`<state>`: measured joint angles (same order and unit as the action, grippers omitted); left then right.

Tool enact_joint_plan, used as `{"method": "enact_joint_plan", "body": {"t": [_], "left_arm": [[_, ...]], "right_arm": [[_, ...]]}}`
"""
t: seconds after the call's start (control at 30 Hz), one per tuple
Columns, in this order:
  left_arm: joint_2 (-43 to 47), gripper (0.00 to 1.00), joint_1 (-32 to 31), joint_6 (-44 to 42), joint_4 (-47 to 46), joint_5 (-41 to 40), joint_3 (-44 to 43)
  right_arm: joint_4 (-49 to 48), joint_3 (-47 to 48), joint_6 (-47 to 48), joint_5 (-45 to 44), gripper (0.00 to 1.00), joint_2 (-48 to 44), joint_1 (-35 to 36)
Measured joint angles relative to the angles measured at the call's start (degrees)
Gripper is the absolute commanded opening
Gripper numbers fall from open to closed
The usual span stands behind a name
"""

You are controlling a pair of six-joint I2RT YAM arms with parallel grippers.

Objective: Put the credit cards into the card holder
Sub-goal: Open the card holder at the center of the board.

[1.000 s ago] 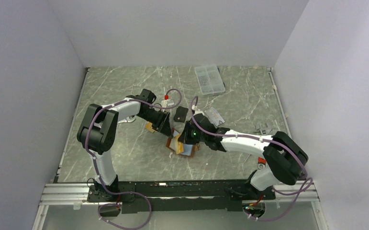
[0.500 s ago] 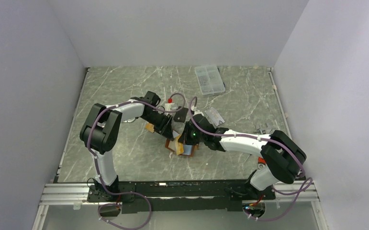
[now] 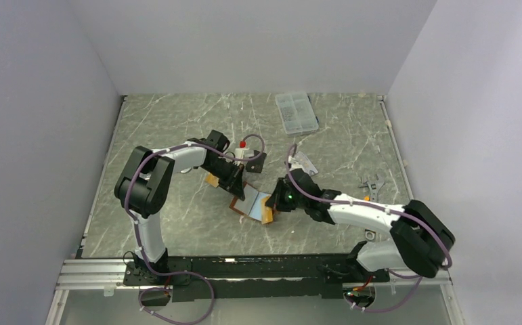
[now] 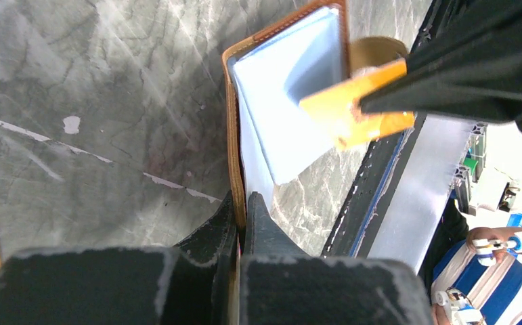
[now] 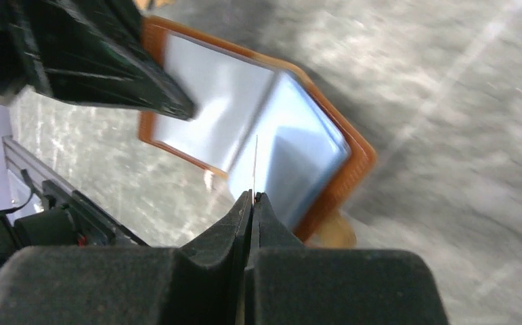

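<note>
The brown card holder (image 3: 253, 202) lies spread open at mid-table, its pale blue pockets (image 4: 271, 101) facing up. My left gripper (image 3: 240, 193) is shut on the holder's brown left edge (image 4: 233, 149). From the other side, my right gripper (image 3: 275, 201) is shut on an orange card, close to the snap tab (image 5: 336, 230). Three credit cards lie loose on the table. The orange-tan card (image 3: 211, 179) sits under the left arm, the black card (image 3: 256, 162) beside the left wrist, and the silver-grey card (image 3: 303, 162) behind the right wrist.
A clear plastic compartment box (image 3: 296, 112) stands at the back, right of centre. A small metal tool (image 3: 373, 183) lies at the right, beside the right arm. Pale walls close the table in on three sides, and a black rail (image 3: 244, 265) runs along the near edge.
My left gripper has shut on the holder's edge. The right arm has drawn back toward the right and near side, and the holder has stayed spread open.
</note>
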<state>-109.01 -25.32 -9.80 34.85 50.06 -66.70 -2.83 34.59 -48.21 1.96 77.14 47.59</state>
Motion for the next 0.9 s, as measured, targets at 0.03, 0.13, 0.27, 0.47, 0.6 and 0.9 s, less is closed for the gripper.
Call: {"method": "enact_joint_plan", "body": {"t": [0.03,0.13,0.27,0.47,0.6,0.9], "left_arm": [[0.0,0.0,0.0,0.0,-0.09,0.0,0.09],[-0.02,0.0,0.0,0.0,-0.09,0.0,0.42],[-0.15,0.0,-0.02,0.02,-0.13,-0.42,0.59],[-0.76,0.0,-0.17,0.0,-0.37,-1.55,0.59],[-0.76,0.0,-0.61,-0.02,-0.7,-2.49,0.59],[-1.55,0.0,-1.4,-0.02,-1.2,-3.26,0.57]], "right_arm": [[-0.02,-1.75,-0.17,0.0,0.0,-1.55,-0.57],[0.42,-6.99,-0.85,-0.33,0.0,-5.9,-1.84],[1.11,-11.58,-1.97,-0.42,0.0,-9.03,-2.21],[-0.39,-12.2,-2.62,-0.28,0.0,-8.94,-2.32],[-0.72,-12.22,-2.6,0.07,0.0,-8.94,-2.6],[-2.54,-14.69,-2.86,1.81,0.0,-10.75,-3.82]]}}
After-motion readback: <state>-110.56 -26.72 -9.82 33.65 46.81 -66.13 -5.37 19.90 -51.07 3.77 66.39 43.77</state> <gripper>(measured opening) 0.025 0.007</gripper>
